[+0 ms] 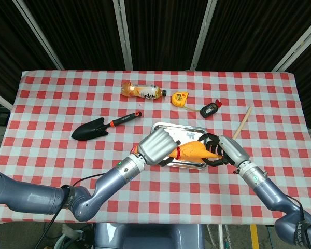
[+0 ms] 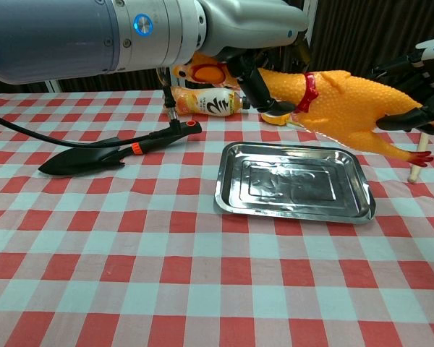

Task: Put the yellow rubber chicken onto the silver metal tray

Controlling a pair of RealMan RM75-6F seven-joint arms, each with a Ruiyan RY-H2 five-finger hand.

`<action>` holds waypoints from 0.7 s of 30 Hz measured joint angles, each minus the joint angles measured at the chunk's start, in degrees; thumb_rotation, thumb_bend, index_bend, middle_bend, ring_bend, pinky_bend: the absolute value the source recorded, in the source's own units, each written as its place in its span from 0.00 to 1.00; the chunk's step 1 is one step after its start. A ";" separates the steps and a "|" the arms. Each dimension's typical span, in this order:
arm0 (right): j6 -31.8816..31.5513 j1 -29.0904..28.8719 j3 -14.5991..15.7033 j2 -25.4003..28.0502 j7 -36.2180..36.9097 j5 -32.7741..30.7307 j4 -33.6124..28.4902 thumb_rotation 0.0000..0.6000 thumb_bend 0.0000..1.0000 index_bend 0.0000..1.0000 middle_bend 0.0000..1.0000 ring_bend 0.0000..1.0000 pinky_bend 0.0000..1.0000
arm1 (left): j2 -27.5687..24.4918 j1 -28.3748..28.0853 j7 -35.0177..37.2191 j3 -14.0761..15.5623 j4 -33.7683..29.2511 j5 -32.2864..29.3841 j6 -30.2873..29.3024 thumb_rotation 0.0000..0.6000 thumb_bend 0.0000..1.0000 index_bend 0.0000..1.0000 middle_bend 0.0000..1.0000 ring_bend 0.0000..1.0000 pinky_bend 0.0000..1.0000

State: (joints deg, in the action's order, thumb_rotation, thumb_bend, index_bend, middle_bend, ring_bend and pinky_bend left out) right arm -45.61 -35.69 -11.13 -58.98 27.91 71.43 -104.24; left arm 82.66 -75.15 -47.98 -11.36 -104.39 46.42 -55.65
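Observation:
The yellow rubber chicken [image 1: 196, 151] [image 2: 347, 107] hangs in the air above the silver metal tray [image 1: 169, 130] [image 2: 289, 181], lying roughly level, head to the left. My left hand [image 1: 156, 147] [image 2: 246, 43] grips its neck just on the head side of the red collar. My right hand [image 1: 226, 151] [image 2: 418, 87] wraps its dark fingers [image 2: 399, 120] around the tail end, by the legs. In the chest view the chicken sits over the tray's far right part, well clear of its surface. The tray holds nothing.
A black trowel with an orange-and-black handle [image 1: 103, 126] [image 2: 116, 150] lies left of the tray. Behind it lie an orange drink bottle [image 1: 142, 91] [image 2: 206, 103], a yellow tape measure [image 1: 180, 98], a black device [image 1: 210, 109] and a wooden stick [image 1: 242, 122].

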 measured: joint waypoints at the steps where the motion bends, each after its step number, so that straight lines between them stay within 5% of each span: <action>1: -0.24 0.07 -0.05 -0.14 -0.11 0.02 0.07 1.00 1.00 0.84 0.73 0.72 0.81 | 0.07 -0.05 0.07 0.05 0.11 0.01 -0.01 1.00 0.69 0.70 0.69 0.60 0.69; 7: -1.77 0.67 -0.36 -0.76 -0.76 -0.38 0.16 1.00 1.00 0.93 0.80 0.79 0.87 | 0.36 -0.36 0.44 0.23 0.62 -0.06 0.05 1.00 0.69 0.70 0.69 0.60 0.69; 12: -2.40 1.14 -0.49 -0.78 -0.88 -0.30 -0.07 1.00 1.00 0.89 0.80 0.77 0.85 | 0.49 -0.55 0.70 0.35 0.94 -0.03 0.06 1.00 0.69 0.70 0.69 0.60 0.69; 15: -2.51 1.40 -0.47 -0.49 -0.08 0.58 -0.22 1.00 1.00 0.75 0.73 0.65 0.75 | 0.47 -0.58 0.98 0.33 1.03 0.08 -0.01 1.00 0.69 0.70 0.69 0.60 0.69; 18: -2.22 1.59 -0.28 0.20 1.52 2.17 -0.32 1.00 0.94 0.47 0.53 0.45 0.55 | 0.35 -0.57 1.47 0.14 1.08 0.34 -0.09 1.00 0.69 0.70 0.69 0.60 0.69; 21: -0.76 1.44 0.44 1.81 2.80 5.26 -0.44 1.00 0.68 0.17 0.29 0.22 0.33 | 0.06 -0.47 2.03 0.11 1.33 1.06 -0.09 1.00 0.69 0.70 0.69 0.60 0.69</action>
State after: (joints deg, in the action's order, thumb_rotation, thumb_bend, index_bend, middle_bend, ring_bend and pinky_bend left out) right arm -46.37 -34.25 -10.70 -57.17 30.71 76.69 -104.69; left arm 82.73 -75.62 -45.95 -11.25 -103.05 47.47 -55.74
